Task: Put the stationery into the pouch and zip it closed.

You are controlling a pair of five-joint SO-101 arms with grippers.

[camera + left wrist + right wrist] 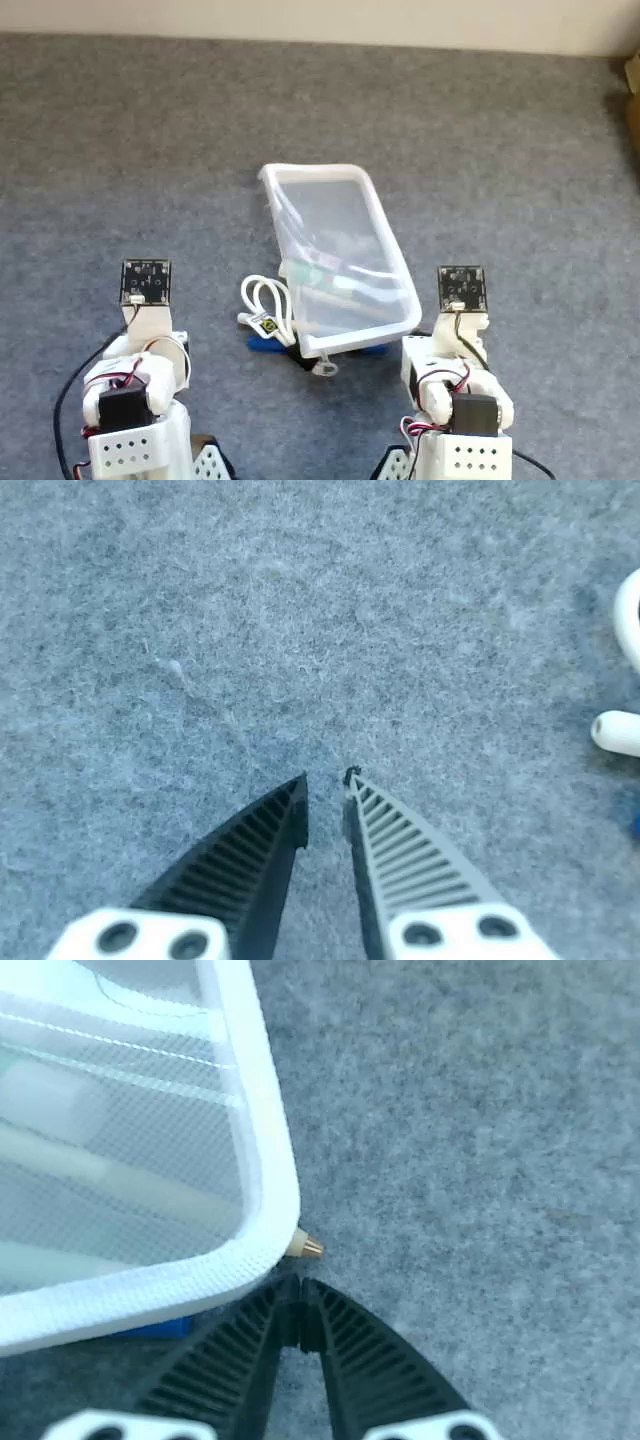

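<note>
Pouch: we see the clear pouch (315, 170) with white trim lying flat on the grey felt, its near corner just ahead of the right gripper (298, 1295) and almost touching the fingertips.
Stationery: pens and other pale pieces (340, 283) lie inside the pouch, seen through its wall, ahead of the right gripper and off to its left.
Brass tip: a small gold point (305, 1245) shows at that pouch corner, right in front of the right gripper's tips; we cannot tell what it belongs to.
Zip pull: a small tab (323, 367) hangs off the near edge of the pouch, between the two arms.
Blue piece: a blue object (265, 343) shows from under the pouch's near edge, to the left of the right gripper.
Cord: a white looped cord (265, 298) lies beside the pouch, to the right of the left gripper (326, 780).
Right gripper: its jaws are together, tips meeting, with nothing between them.
Left gripper: we see a narrow gap between its tips, nothing in it, bare felt beneath.
Table: grey felt (150, 150) lies under everything.
</note>
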